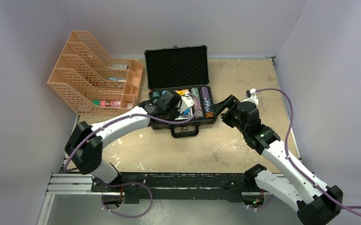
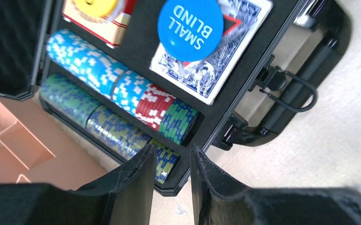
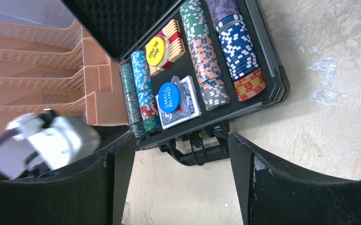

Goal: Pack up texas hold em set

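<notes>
In the top view, the left arm's wrist (image 1: 169,104) hangs over the left half of the open case (image 1: 176,68) and hides most of what lies there. Only the right rows of poker chips (image 1: 202,99) show in full. The case stands on the far middle of the table (image 1: 192,154), with its lid upright and its handle (image 1: 184,131) toward the arms. The objects inside the orange organiser (image 1: 94,75), just left of the case, are too small to name. In the right wrist view the other arm's wrist is only a blurred grey-white shape at the left edge.

The left gripper (image 2: 173,157) hovers above the near left corner of the case. Its fingers are a narrow gap apart and there is nothing between them. The right gripper (image 3: 180,143) is spread wide and empty, near the front right of the case and apart from it.

The lid is lined with black foam of egg-box bumps. The chips stand on edge in long rows in foam grooves, and their rims are striped with white. The blue-white card deck (image 2: 216,70) lies flat in a recess, with a round blue disc (image 2: 190,21) printed SMALL BLIND on top. A yellow disc (image 3: 156,50) lies on a red-striped pack (image 3: 174,37). The left wrist view cuts both off at its top edge. The organiser is a plastic lattice with stepped compartments. The table surface is beige and blotchy.
</notes>
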Robot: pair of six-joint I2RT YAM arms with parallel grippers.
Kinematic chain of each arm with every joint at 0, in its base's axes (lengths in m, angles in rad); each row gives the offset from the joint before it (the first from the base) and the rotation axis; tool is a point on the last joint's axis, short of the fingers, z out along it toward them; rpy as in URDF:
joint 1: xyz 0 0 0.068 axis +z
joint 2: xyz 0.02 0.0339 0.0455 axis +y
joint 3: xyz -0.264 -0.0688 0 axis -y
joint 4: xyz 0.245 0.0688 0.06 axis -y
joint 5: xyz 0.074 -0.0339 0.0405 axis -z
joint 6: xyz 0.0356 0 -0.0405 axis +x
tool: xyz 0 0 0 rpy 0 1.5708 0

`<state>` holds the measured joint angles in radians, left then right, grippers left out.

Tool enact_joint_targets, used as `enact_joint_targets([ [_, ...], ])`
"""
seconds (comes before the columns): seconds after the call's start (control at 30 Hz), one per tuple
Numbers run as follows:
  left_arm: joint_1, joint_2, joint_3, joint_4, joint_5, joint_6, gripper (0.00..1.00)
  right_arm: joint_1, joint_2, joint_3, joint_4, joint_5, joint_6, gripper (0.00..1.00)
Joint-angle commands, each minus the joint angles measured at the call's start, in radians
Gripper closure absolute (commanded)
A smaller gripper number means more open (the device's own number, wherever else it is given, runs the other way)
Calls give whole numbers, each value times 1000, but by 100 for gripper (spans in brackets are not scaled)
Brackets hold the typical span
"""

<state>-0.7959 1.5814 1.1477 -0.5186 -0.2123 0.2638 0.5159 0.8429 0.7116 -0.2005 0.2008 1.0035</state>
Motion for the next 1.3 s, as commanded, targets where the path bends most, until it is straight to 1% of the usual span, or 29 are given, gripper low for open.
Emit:
enact_joint_targets([
  [0.0,19,-138,-9,83,53,-49,68,-4,-17,6,-8,46,-33,25],
  [0.1,28,-228,-47,151,44,-98,68,-4,-9,18,-10,55,-70,25],
  [0.2,30,-332,-102,231,-14,-178,68,-5,22,48,-6,58,-131,24],
  [0.3,30,-446,-132,274,-156,-308,67,-14,99,112,9,30,-204,23],
  [0.43,30,-601,-200,313,-266,-411,62,-29,258,274,8,17,-297,23],
  [0.53,30,-691,-258,335,-342,-492,62,-53,383,416,18,22,-376,23],
  [0.6,30,-739,-315,349,-458,-605,63,-78,463,491,41,20,-433,23],
  [0.67,30,-752,-358,316,-557,-743,62,-102,553,573,74,32,-482,24],
  [0.73,29,-740,-351,251,-559,-810,61,-121,659,678,92,48,-535,24],
  [0.83,29,-711,-277,168,-521,-787,58,-159,845,859,78,53,-574,26],
  [0.9,30,-702,-260,136,-563,-793,55,-193,937,942,104,56,-594,30],
  [0.97,31,-701,-252,98,-618,-819,44,-220,1037,1034,110,39,-612,35],
  [1.07,31,-710,-255,92,-604,-812,38,-244,1203,1214,50,10,-668,40],
  [1.17,32,-725,-268,107,-582,-808,37,-256,1324,1353,17,-4,-735,42],
  [1.27,32,-732,-275,112,-574,-804,37,-258,1371,1404,32,-101,-814,43],
])
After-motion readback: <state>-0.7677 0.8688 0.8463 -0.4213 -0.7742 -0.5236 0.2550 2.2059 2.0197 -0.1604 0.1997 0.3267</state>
